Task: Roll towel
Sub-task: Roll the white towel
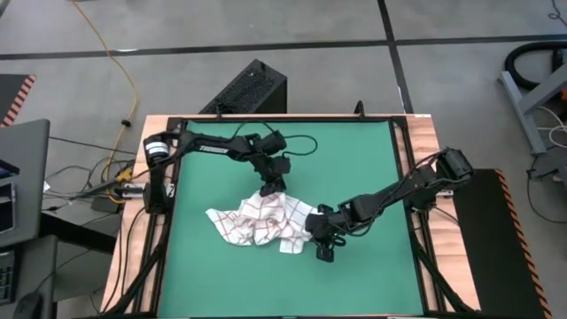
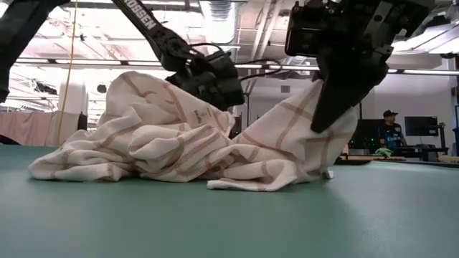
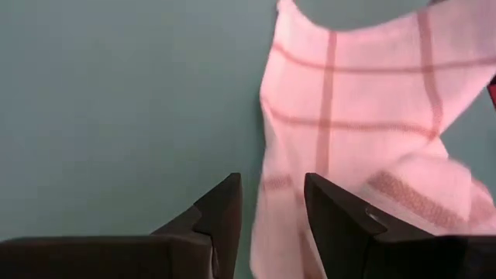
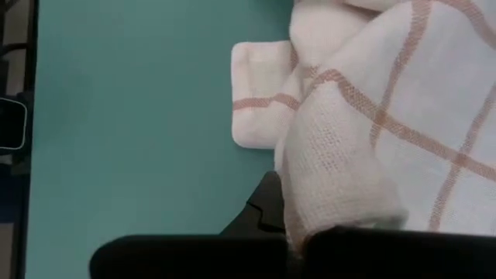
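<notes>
Green matting (image 1: 221, 275) covered the table your arms worked over, with grey floor and cables around it in the high view. Your towel (image 1: 257, 221) lay crumpled a little below and left of the frame's centre there, white with thin red check lines, bunched into folds rather than rolled. Your left gripper (image 1: 270, 184) stood at the towel's upper edge, just below centre in the high view; in the left wrist view its two dark fingers (image 3: 221, 213) were parted, with cloth showing in the gap between them and beyond them, but you could not tell whether they touched it. Your right gripper (image 1: 322, 237) sat at the towel's right edge, right of centre, clenched on a fold of the cloth, which draped over its fingers in the right wrist view. In the low view that corner was lifted off the mat at right of centre. A person (image 2: 388, 132) sat far behind, at the right.
</notes>
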